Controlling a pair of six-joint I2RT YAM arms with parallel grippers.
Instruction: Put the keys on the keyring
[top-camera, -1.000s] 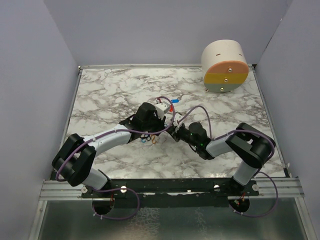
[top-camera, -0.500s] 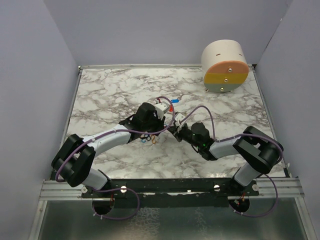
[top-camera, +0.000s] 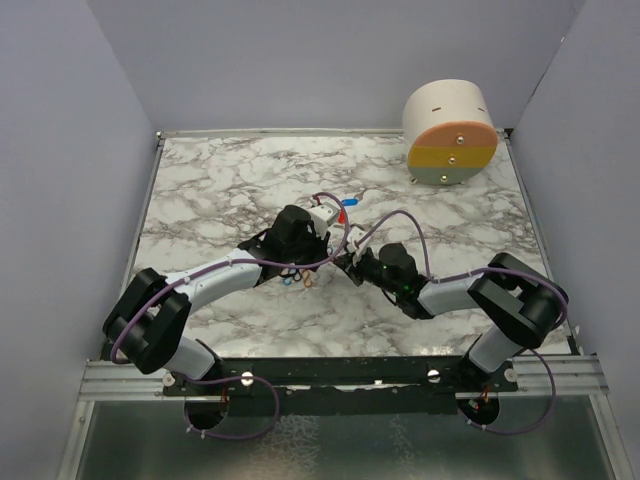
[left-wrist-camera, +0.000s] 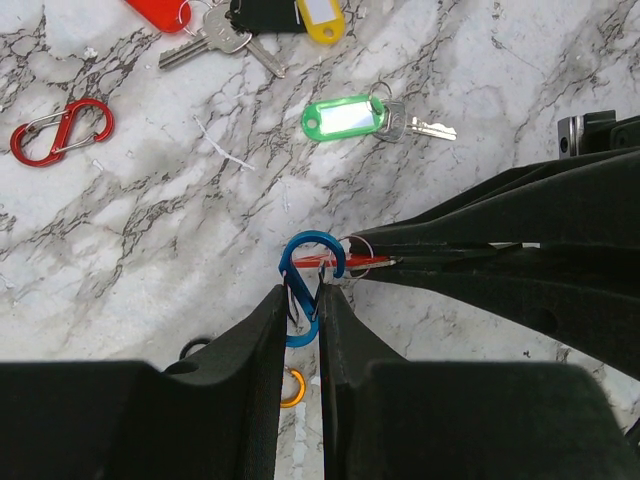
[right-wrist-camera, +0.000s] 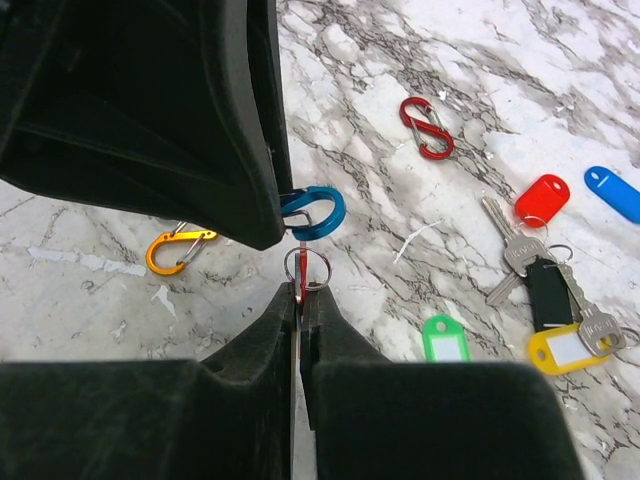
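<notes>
Over the marbled worktop, my left claw is pinching the blue keyring in a narrow grip; my right claw is clamping shut on a red key tag, its ring just beside the keyring.

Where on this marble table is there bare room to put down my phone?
The far-left table, between the wall and the left arm, is bare. So is the patch between the round drum and the right arm. The middle is crowded: the left tool, gripping a blue clip, meets the right tool, pinching a red tag, among keys and other clips.
</notes>
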